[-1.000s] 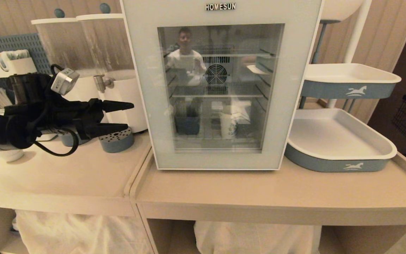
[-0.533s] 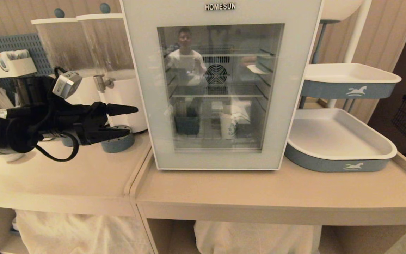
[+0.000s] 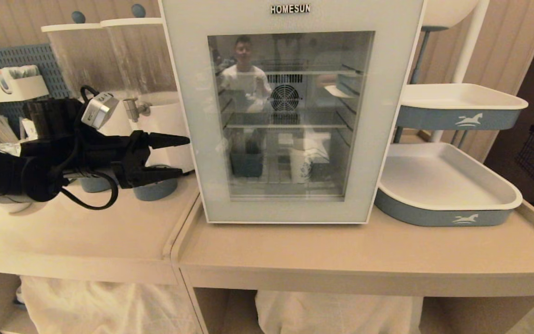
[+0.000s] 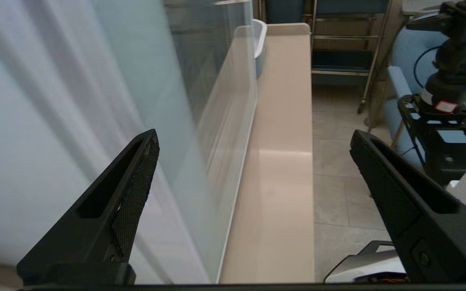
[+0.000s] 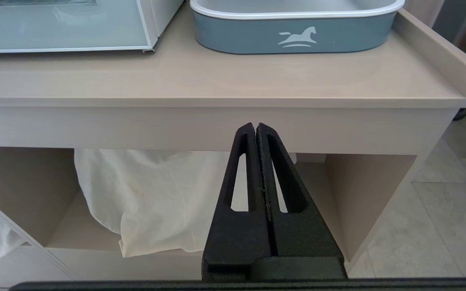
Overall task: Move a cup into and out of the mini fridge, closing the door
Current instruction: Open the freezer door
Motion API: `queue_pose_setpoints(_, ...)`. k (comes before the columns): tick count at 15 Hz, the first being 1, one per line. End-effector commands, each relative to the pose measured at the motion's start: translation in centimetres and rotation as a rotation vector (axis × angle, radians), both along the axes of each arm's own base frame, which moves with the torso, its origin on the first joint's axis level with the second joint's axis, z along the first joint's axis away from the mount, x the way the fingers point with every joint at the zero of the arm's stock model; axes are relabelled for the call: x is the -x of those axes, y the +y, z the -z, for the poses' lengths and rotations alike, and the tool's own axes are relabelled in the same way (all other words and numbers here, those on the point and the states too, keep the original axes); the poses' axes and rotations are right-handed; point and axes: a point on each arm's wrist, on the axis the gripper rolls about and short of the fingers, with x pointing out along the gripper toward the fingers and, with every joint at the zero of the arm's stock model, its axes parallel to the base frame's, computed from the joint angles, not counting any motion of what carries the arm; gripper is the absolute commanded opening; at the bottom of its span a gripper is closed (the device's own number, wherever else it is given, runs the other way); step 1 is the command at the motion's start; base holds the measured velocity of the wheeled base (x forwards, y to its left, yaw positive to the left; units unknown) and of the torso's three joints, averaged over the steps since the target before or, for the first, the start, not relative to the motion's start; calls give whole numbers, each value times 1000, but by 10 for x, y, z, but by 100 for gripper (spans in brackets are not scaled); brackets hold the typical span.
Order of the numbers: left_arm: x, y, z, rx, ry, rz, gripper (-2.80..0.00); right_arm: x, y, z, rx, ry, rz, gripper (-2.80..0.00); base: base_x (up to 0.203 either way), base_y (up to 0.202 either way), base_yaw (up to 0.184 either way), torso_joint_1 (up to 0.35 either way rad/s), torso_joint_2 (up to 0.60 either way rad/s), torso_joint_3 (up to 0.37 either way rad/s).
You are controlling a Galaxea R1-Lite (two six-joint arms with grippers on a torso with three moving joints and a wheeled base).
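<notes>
The white mini fridge [image 3: 290,16] stands in the middle of the counter with its glass-windowed door [image 3: 390,139] shut. Behind the glass, on the lowest level, stands the tall white cup [image 3: 300,165]. My left gripper [image 3: 184,156] is open and lies level at the door's left edge, its fingertips pointing at the frame with nothing between them. In the left wrist view the left gripper [image 4: 254,137] looks along the door's front [image 4: 217,81], one finger in front of the white frame. My right gripper [image 5: 256,126] is shut and empty, low in front of the counter's edge.
Two blue-and-white trays [image 3: 443,218] [image 3: 461,118] stand right of the fridge. Clear drink dispensers [image 3: 142,69] and a round blue stand [image 3: 158,189] sit behind my left arm. A blue container [image 3: 246,163] is inside the fridge. White cloth [image 5: 156,194] hangs under the counter [image 3: 341,250].
My left gripper has moved right, toward the fridge door's left edge, and stays open. The fridge, the cup and the right arm have not moved.
</notes>
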Motion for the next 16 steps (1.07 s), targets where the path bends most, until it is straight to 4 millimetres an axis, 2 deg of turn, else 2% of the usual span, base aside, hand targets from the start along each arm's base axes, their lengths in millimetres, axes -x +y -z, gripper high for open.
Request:
queue_pose_setpoints(1,0,1,2,1,4,7,0,0,0,0,0,2,-1,-280,0,0,0,0,0,0)
queue_pose_setpoints(6,5,19,5,3,8,-35,0,0,0,0,0,3,-1,-280,0,0,0,0,0,0)
queue_pose_setpoints(9,-4,22,9,2,0,-46,0,0,0,0,2,2,-1,-280,0,0,0,0,0,0)
queue_pose_setpoints(12,-13,16,6,2,-4,-34,0,0,0,0,3,2,-1,-280,0,0,0,0,0,0)
queue_pose_setpoints(16,-15,5,5,4,6,-9,0,0,0,0,3,2,-1,-280,0,0,0,0,0,0)
